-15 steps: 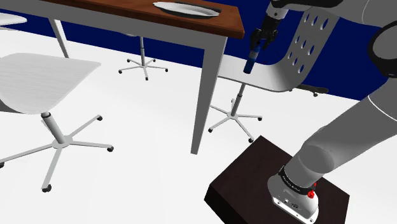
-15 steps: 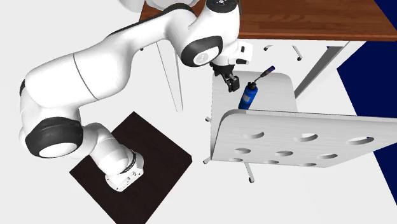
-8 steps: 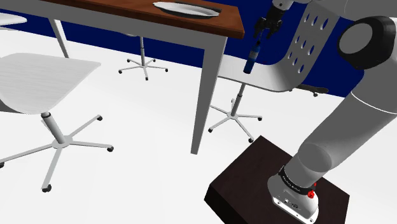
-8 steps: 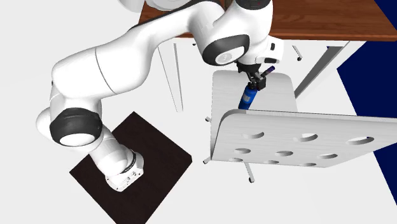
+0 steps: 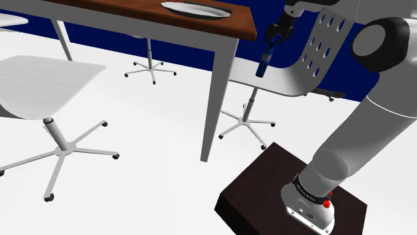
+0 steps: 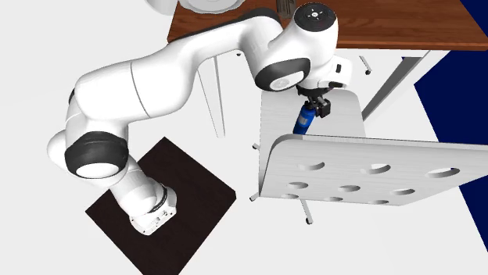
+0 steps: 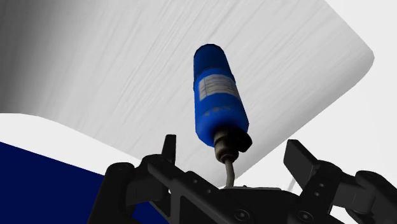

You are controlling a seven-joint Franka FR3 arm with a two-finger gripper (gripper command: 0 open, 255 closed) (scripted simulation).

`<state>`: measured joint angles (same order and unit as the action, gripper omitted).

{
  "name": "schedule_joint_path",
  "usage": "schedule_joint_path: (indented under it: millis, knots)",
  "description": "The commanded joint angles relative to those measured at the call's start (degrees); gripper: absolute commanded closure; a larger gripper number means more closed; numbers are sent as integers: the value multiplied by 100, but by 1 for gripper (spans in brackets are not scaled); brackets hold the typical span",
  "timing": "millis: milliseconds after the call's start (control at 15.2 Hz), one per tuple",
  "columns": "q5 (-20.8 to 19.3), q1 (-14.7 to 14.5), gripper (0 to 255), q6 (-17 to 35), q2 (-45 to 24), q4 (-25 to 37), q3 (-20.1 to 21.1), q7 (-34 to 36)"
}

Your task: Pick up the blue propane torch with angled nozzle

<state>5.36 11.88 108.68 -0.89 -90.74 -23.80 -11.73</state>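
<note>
**Shoulder view.**
- Item: blue torch, standing upright on the white seat of a chair. The chair is beside the brown worktop, which carries a plate.
- The black gripper hangs directly over the torch's top end.
- The torch's long axis is near vertical and in line with the arm's downward reach.
- The arm's stand sits on the floor at lower right.

**Second exterior view.**
- The torch stands on the chair seat, partway between the worktop's edge and the pierced chair back.
- The gripper covers the torch's upper end. Only the blue body shows below it.

**Wrist view.**
- The gripper is spread, with its fingers standing well apart on either side of the torch's nozzle end.
- No finger appears to touch the torch, so nothing is held.
- The torch lies straight ahead along the gripper's line, base far away on the seat and nozzle end nearest.
- Description:
  - round blue cylinder with a rounded far end
  - pale printed label around the middle
  - black collar
  - thin grey tube running back between the fingers
- The bend of the nozzle cannot be made out.
- Judgement: the coming move turns on closing around the narrow neck or the collar. The grip there is slim, so a slip or a tilt of the torch is the risk.
</note>
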Motion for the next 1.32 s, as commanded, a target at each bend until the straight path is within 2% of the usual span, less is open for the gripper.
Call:
schedule_joint_path:
  millis: [0,66,132,726,1254]
  knots:
    - [-12,-4,0,134,37,-165,3,-6]
    - [-13,-4,0,134,38,-166,3,-6]
    - [-11,-1,255,143,38,-176,1,-13]
    - [-12,-4,255,134,37,-165,3,-6]
    - [73,38,255,-545,-165,695,-31,-13]
